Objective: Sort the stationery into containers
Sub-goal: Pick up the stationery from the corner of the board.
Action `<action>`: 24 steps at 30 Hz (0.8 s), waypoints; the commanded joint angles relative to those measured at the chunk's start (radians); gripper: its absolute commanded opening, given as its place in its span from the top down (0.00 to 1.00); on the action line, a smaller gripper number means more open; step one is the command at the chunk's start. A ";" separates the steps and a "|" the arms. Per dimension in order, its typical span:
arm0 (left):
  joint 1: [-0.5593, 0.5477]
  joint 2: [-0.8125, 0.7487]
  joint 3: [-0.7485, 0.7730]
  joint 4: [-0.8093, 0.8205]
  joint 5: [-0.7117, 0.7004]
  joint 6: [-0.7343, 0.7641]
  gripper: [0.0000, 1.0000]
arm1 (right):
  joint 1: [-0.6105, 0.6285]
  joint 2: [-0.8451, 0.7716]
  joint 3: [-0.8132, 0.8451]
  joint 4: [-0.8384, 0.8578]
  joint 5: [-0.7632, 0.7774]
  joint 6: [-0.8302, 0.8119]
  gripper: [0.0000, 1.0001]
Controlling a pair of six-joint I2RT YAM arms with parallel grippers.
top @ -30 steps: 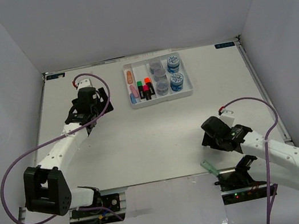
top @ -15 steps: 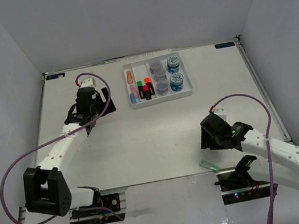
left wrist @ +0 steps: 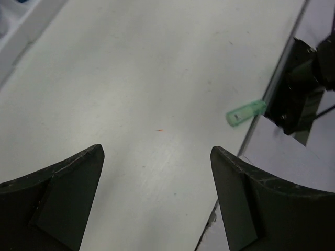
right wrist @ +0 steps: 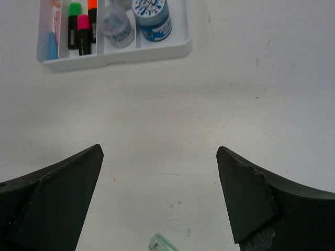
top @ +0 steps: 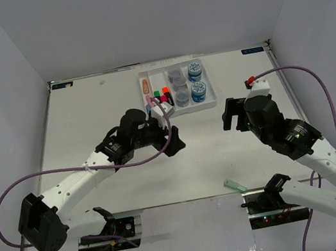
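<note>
The white four-compartment tray sits at the far middle and also shows in the right wrist view. It holds pastel highlighters, black highlighters with green, orange and pink caps, grey jars and blue-labelled jars. A mint highlighter lies alone at the table's near edge; it also shows in the left wrist view and the right wrist view. My left gripper is open and empty, just in front of the tray. My right gripper is open and empty, right of the tray.
The table's near edge and the black arm-base hardware lie right beside the mint highlighter. White walls close in the table on the left, the far side and the right. A purple cable loops above the right arm.
My left arm swung from the far left to the middle, in front of the tray. My right arm rose from the near edge and moved toward the tray's right side. Both stay open.
</note>
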 commanded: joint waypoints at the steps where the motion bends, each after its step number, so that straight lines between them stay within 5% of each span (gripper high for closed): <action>1: -0.146 0.021 0.029 -0.012 0.064 0.087 0.06 | -0.008 -0.032 0.108 -0.007 0.127 -0.119 0.02; 9: -0.429 0.293 0.155 -0.008 0.000 0.208 0.02 | -0.008 -0.104 0.194 -0.006 0.098 -0.196 0.10; 24: -0.588 0.678 0.416 -0.001 -0.048 0.389 0.12 | -0.008 -0.213 0.085 0.019 -0.055 -0.194 0.10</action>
